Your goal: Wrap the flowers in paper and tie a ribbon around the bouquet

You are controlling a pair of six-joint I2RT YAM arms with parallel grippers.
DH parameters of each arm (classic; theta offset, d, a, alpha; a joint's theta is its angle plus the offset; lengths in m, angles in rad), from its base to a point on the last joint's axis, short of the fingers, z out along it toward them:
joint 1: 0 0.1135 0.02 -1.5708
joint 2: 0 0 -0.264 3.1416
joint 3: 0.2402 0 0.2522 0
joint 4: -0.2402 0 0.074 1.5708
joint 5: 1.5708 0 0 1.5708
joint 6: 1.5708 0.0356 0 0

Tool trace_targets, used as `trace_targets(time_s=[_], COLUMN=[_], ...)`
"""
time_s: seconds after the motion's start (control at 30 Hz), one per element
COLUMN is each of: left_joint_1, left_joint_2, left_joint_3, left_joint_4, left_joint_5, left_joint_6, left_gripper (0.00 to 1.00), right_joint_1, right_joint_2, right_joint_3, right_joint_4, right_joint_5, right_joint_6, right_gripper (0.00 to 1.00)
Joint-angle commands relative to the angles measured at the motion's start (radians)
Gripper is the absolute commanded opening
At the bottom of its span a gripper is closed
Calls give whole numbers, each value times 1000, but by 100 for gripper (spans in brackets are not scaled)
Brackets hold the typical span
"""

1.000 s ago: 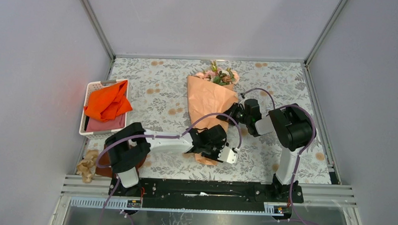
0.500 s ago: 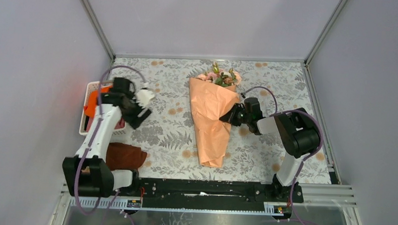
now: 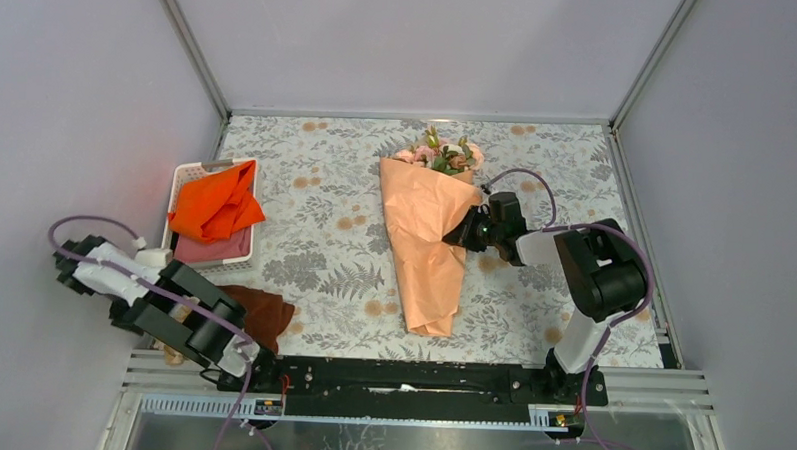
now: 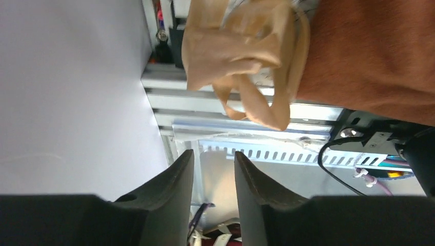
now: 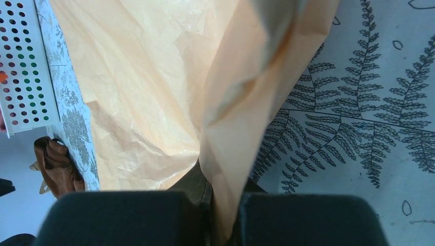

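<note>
Pinching a fold of the paper [image 5: 154, 87] between closed fingers, the right gripper [image 5: 221, 207] is holding the right flank of the bouquet [image 3: 429, 236], roughly midway along the cone. The bouquet is lying in the middle of the table [image 3: 327, 152], with the flowers [image 3: 440, 154] pointing to the far side and the narrow tail toward the near edge.

The left gripper [image 4: 213, 161] is hanging off the near left corner. Its fingers are standing a narrow gap apart with nothing between them. It is facing the ribbon [image 4: 241, 46], which is sitting in a loose crumpled heap just beside the brown cloth [image 4: 369, 51].

The ribbon is looking light and limp, so it is probably going to trail and snag. A loop or end sticking out of the heap seems the better hold, letting it draw out as one length. The paper is looking thin and crinkly, likely to tear under a hard pull and to spring open if let go. The cone's narrow waist seems the place for the tie, well clear of the fragile blooms.
</note>
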Motion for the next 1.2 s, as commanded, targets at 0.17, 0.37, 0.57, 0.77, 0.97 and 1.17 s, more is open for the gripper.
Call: trace_targets(time_s=[0.17, 0.37, 0.57, 0.77, 0.97, 1.17], left_joint_1=[132, 128, 117, 72, 65, 42], left_joint_2=[18, 53, 100, 140, 144, 44], left_joint_3=[-25, -74, -100, -100, -40, 12], left_joint_4=[156, 209, 174, 191, 132, 64], left_joint_5=[191, 220, 207, 219, 326, 404], left_joint_6=[-48, 59, 140, 113, 111, 102], left_gripper=[65, 69, 67, 50, 7, 0], right_joint_1=[4, 4, 4, 4, 4, 3], right_joint_2=[-2, 2, 7, -3, -24, -39], right_joint_3=[-12, -18, -10, -10, -14, -14], right_joint_4=[-112, -109, -109, -115, -128, -132], right_joint_5=[66, 67, 67, 70, 74, 76], right_joint_6=[-68, -69, -65, -64, -71, -73], right_gripper=[0, 0, 0, 0, 0, 0])
